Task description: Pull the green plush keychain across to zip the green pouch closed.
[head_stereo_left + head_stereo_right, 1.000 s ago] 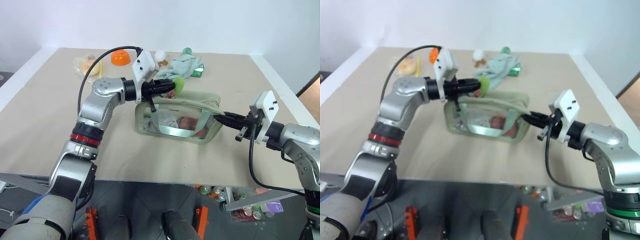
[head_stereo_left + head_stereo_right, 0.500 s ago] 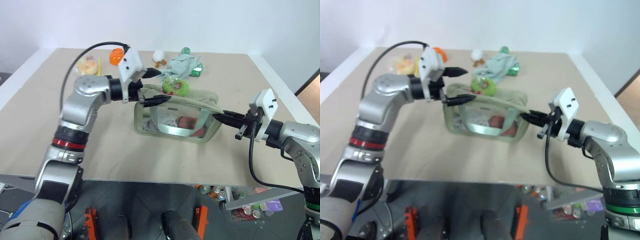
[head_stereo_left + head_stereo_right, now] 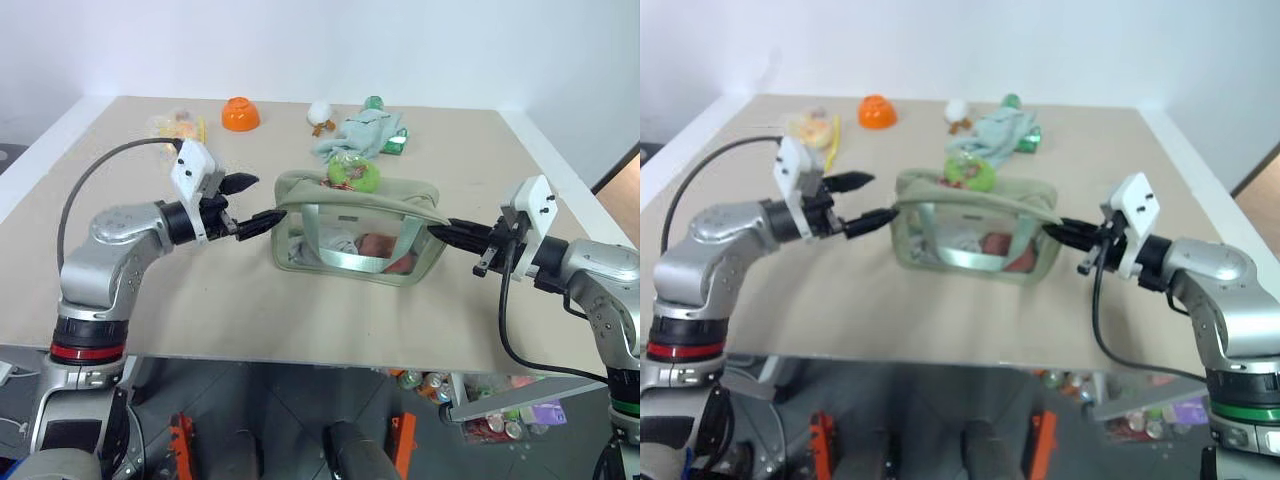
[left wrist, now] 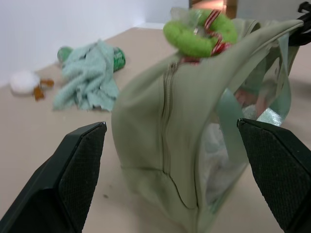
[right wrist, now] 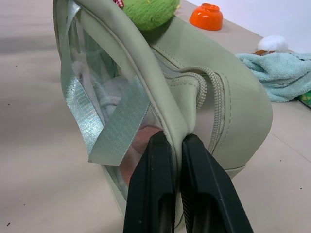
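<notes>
The green pouch (image 3: 358, 232) stands in the middle of the table, with clear side panels and pale straps. The green plush keychain (image 3: 353, 173) rests on the pouch's top, toward its far side, and nothing holds it. My left gripper (image 3: 268, 198) hovers open just off the pouch's left end, pointing at it. In the left wrist view its two fingers (image 4: 80, 165) stand wide on either side of the pouch (image 4: 160, 145). My right gripper (image 3: 441, 229) is shut on the fabric edge at the right end of the pouch (image 5: 228, 111). The zipper is open at the right end.
An orange bowl (image 3: 240, 113), a white toy (image 3: 320, 111), pale mint gloves (image 3: 362, 131) with a green bottle (image 3: 375, 102) behind them, and a yellowish packet (image 3: 176, 125) lie along the table's far side. The table's front edge (image 3: 300, 352) runs close below the pouch.
My left gripper has let go of the keychain, opened wide and drawn back to the left, off the pouch. The keychain now lies on the pouch's top. The right gripper kept still.
</notes>
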{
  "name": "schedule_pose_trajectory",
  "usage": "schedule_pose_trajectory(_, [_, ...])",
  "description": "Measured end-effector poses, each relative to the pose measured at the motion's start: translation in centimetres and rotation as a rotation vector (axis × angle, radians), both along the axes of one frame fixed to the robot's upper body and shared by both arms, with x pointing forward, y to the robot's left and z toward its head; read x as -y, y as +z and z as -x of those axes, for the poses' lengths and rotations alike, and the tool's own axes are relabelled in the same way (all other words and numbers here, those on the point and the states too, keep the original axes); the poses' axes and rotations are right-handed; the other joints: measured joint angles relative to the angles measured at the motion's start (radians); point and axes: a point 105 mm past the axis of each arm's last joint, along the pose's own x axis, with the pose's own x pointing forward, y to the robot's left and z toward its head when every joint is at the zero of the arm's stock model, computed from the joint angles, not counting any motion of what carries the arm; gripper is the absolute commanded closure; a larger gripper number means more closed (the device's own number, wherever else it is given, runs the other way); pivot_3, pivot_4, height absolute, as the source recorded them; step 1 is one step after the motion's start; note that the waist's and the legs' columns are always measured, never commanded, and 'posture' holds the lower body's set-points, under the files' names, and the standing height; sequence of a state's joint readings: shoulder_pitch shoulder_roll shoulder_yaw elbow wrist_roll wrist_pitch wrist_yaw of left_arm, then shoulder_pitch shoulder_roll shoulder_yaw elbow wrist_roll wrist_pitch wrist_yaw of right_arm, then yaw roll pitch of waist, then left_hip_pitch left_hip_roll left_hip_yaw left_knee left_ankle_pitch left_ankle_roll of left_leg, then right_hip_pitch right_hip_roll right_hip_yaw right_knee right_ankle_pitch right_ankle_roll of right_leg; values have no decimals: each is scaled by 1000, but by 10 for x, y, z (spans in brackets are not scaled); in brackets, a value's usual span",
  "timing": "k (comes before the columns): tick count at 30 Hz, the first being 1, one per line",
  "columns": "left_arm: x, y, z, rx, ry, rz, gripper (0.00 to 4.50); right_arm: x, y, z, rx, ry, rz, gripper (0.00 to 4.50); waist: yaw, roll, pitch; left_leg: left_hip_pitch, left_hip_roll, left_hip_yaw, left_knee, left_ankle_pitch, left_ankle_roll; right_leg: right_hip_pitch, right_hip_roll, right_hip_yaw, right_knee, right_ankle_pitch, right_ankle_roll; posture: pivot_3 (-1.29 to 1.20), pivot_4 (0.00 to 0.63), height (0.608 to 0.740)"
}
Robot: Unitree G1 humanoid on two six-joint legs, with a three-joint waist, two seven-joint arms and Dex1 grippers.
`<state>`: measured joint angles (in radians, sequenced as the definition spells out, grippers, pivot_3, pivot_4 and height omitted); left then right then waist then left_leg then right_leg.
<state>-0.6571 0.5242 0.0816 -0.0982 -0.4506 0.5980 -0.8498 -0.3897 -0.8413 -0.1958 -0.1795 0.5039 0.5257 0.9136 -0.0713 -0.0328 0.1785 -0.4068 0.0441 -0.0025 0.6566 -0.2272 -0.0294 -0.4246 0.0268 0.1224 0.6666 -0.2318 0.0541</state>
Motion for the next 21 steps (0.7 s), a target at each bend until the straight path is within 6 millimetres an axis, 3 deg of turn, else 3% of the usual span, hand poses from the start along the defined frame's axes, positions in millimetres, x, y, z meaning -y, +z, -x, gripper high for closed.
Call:
schedule_pose_trajectory(10, [20, -17, 1, -55, -55, 18, 35, -2, 1, -1, -1, 8, 3, 4500, 0, 0, 0, 0, 0, 0, 0, 0, 0, 0, 0, 0, 0, 0, 0, 0, 150, 740])
schedule_pose_trajectory(14, [24, -26, -5, -76, -52, 25, 1118, -2, 0, -1, -2, 7, 4, 4500, 0, 0, 0, 0, 0, 0, 0, 0, 0, 0, 0, 0, 0, 0, 0, 0, 150, 740])
schedule_pose_trajectory(21, [21, -26, -11, -60, -38, 15, 3583, -1, -1, 2, -10, 2, 4, 4500, 0, 0, 0, 0, 0, 0, 0, 0, 0, 0, 0, 0, 0, 0, 0, 0, 150, 740])
